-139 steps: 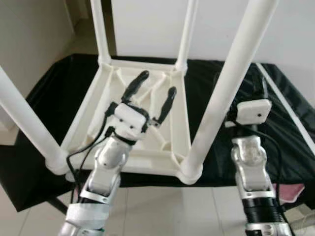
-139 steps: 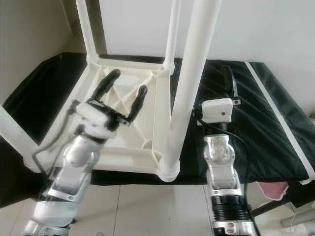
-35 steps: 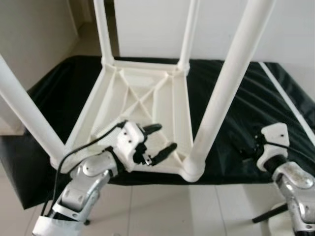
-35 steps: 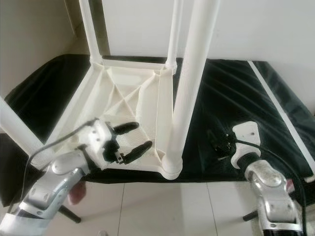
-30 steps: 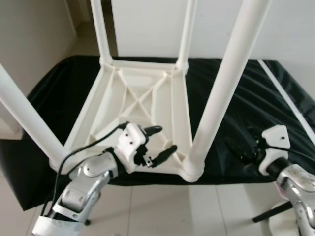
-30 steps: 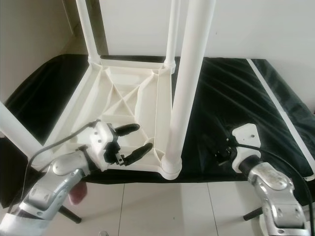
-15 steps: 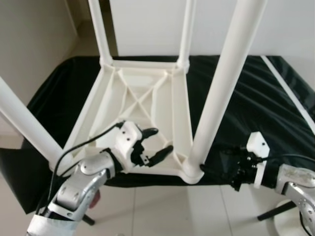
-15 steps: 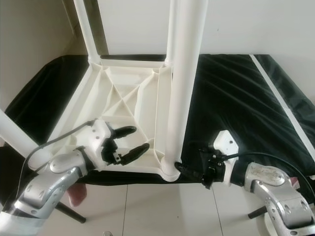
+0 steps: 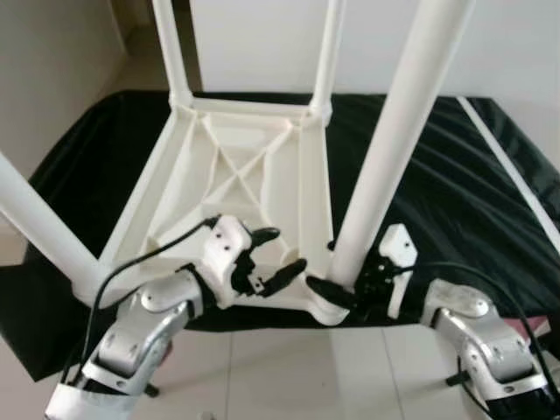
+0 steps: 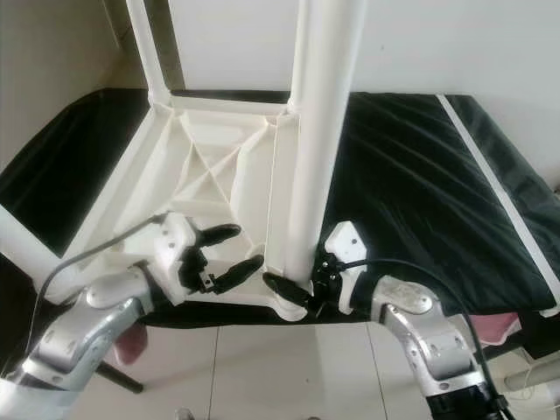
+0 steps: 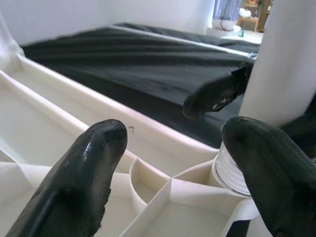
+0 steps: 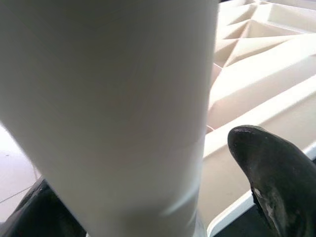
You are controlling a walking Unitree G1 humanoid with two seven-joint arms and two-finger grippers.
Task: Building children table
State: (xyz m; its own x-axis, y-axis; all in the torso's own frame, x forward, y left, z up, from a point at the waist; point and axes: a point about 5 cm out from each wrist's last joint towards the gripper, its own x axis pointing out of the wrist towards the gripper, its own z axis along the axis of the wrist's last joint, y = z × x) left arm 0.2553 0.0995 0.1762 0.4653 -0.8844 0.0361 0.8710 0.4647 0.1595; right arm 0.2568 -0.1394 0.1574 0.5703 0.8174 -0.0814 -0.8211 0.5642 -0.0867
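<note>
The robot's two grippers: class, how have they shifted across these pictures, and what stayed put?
The right gripper swung in from the black cloth to the near right table leg, one finger on each side of its base. The left gripper drew back from mid-underside to the near edge, open. The upturned white table stayed put.

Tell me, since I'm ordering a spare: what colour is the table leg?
White, plain; the table leg shows best in the right eye view.

Humanoid robot arms: construction and finish.
Both forearms are silver segmented metal, each ending in a white camera housing. The left gripper (image 9: 273,262) and right gripper (image 9: 337,289) carry long black fingers (image 11: 84,173) (glossy, round-tipped, slightly scuffed). A black cable loops along each arm.
</note>
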